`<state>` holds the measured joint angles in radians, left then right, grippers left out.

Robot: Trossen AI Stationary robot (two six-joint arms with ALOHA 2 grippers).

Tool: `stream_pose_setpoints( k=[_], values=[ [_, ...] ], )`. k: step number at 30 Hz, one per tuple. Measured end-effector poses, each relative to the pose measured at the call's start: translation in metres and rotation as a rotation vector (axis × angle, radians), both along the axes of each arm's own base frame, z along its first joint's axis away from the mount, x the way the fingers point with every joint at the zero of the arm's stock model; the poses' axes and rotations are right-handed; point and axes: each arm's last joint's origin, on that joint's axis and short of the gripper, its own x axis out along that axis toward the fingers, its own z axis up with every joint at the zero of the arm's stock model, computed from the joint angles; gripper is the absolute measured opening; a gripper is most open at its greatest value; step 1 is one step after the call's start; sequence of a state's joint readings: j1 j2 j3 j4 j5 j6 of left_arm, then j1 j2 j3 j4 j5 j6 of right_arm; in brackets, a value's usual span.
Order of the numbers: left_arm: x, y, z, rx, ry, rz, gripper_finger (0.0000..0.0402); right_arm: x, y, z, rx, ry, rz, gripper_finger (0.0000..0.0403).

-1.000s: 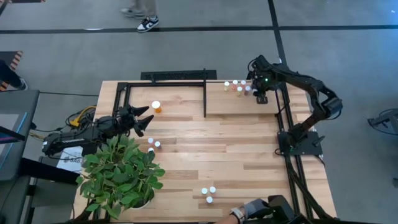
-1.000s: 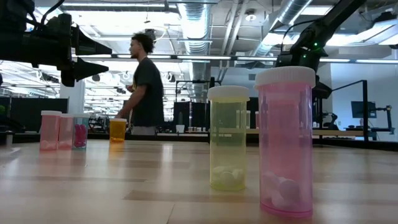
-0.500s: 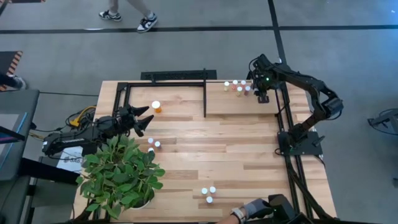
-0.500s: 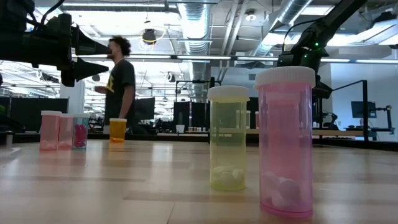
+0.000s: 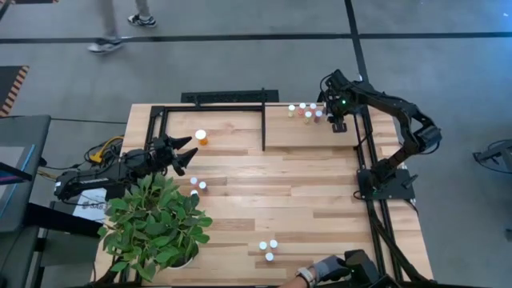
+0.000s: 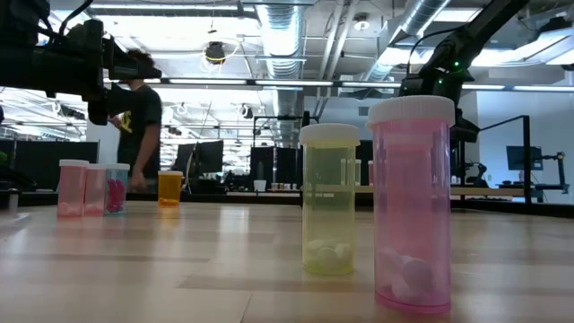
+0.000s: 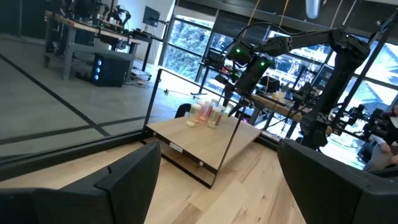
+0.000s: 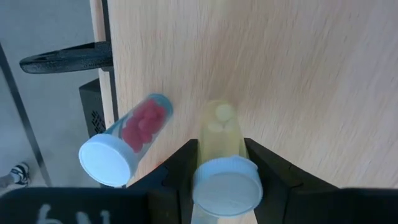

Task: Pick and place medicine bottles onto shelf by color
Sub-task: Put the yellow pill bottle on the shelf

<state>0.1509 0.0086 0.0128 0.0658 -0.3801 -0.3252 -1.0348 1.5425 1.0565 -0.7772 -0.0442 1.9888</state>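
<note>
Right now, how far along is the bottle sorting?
Done: a cluster of bottles stands on the shelf. In hand: right gripper clamps a yellowish bottle there. Left: orange bottle, trio by the open left gripper, front trio.

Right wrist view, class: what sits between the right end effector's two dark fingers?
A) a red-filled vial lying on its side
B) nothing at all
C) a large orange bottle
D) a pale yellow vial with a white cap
D: the right end effector has its fingers closed against a pale yellow vial with a white cap, over the pale board, while the vial of red pills stands apart beside it.
</note>
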Motion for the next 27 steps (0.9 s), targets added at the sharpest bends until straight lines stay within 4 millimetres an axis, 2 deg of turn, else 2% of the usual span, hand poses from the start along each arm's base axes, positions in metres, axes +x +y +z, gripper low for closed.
stream_pose_setpoints(
  k=[19,27],
  values=[
    [0.0,0.0,0.0,0.0,0.0,0.0,0.0312,0.0006,0.0,0.0001,-0.039,0.057,0.053,0.0147],
    [0.0,0.0,0.0,0.0,0.0,0.0,0.0312,-0.0007,0.0032,-0.0011,0.003,0.058,0.067,0.0147]
  ],
)
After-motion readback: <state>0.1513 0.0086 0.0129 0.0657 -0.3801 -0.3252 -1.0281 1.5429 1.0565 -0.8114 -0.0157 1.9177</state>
